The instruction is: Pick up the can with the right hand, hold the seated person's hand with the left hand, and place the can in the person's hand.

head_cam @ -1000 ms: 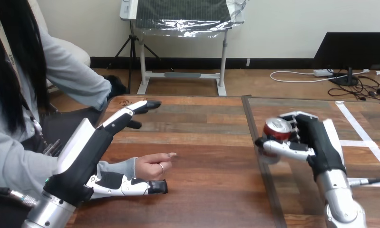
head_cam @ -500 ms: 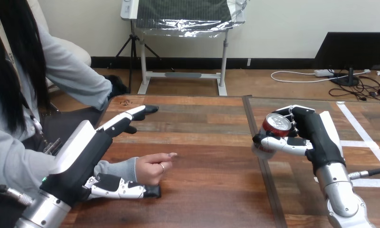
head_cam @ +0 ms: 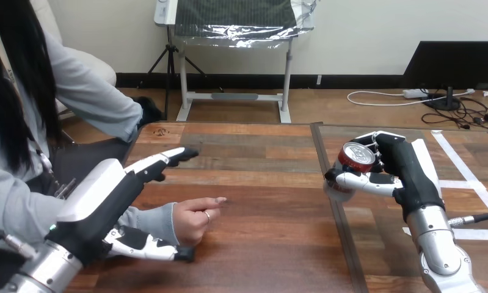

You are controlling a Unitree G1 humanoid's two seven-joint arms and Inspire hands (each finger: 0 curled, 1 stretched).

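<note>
Right hand [head_cam: 406,177] has its fingers wrapped round the can [head_cam: 351,165], tilted, at the table's [head_cam: 265,201] right half. Left hand [head_cam: 101,201] is spread, fingers straight above the person's hand [head_cam: 193,218], clasping nothing.

Worktop [head_cam: 265,201]: brown wood planks in mixed reddish and darker tones, grain streaked lengthwise, with one dark seam running near to far, right of centre. Tape [head_cam: 458,160]: white strips on the right part of the worktop, one long diagonal with shorter ones crossing it. Can [head_cam: 354,162]: red side, silver top, pale lower end. Right hand [head_cam: 406,171]: black body, white shell along the back, thumb and fingers banded black and white. Left hand [head_cam: 104,201]: white shell over black body, white fingers with black tips. Right forearm [head_cam: 440,256] and left forearm [head_cam: 40,271]: plain silver.
</note>
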